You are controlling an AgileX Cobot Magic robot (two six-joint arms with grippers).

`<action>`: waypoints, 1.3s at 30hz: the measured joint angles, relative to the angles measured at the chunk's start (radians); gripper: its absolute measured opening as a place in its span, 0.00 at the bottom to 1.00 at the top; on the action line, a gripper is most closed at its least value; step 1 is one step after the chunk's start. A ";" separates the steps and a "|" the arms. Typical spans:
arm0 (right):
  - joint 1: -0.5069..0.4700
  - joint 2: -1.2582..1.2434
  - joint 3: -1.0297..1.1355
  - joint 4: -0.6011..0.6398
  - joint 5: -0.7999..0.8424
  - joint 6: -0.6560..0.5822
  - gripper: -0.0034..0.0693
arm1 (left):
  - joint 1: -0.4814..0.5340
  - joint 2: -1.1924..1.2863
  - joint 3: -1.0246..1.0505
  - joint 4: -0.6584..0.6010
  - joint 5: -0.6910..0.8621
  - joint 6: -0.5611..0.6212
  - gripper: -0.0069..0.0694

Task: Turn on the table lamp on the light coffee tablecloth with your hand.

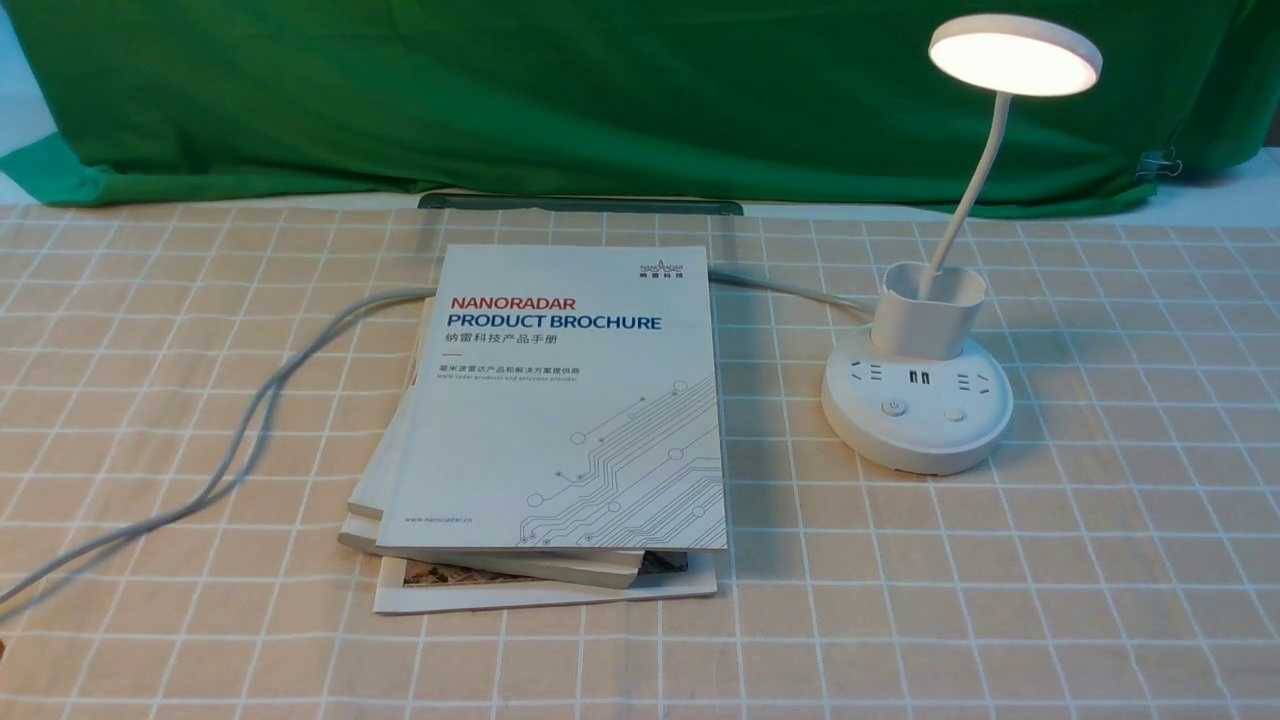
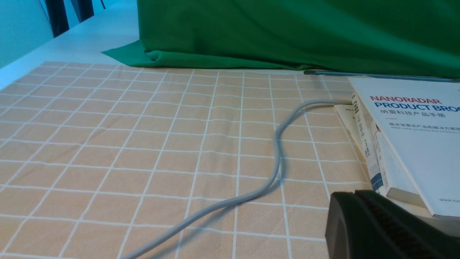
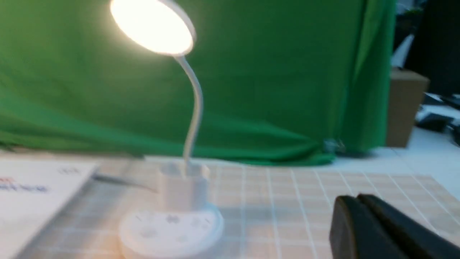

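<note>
Table lamp (image 1: 925, 312) lit, frame right. Right tool (image 3: 354, 205) jaws together, lower right. Risk: a stray swing presses a base button (image 1: 893, 408), killing the light.

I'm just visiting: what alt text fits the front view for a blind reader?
A white table lamp, its round head lit, stands on the right of a tan checked tablecloth. A stack of brochures lies at centre, a grey cable trailing left.
</note>
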 joint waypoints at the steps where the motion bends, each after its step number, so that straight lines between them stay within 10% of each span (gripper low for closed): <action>1: -0.027 -0.026 0.033 -0.028 0.029 0.015 0.09 | 0.000 0.000 0.000 0.000 0.000 0.000 0.12; 11: -0.073 -0.148 0.059 -0.132 0.261 0.137 0.09 | 0.000 0.000 0.000 0.000 0.000 0.000 0.12; 39: -0.040 -0.148 0.059 -0.133 0.280 0.153 0.13 | 0.000 0.000 0.000 0.000 0.000 0.000 0.12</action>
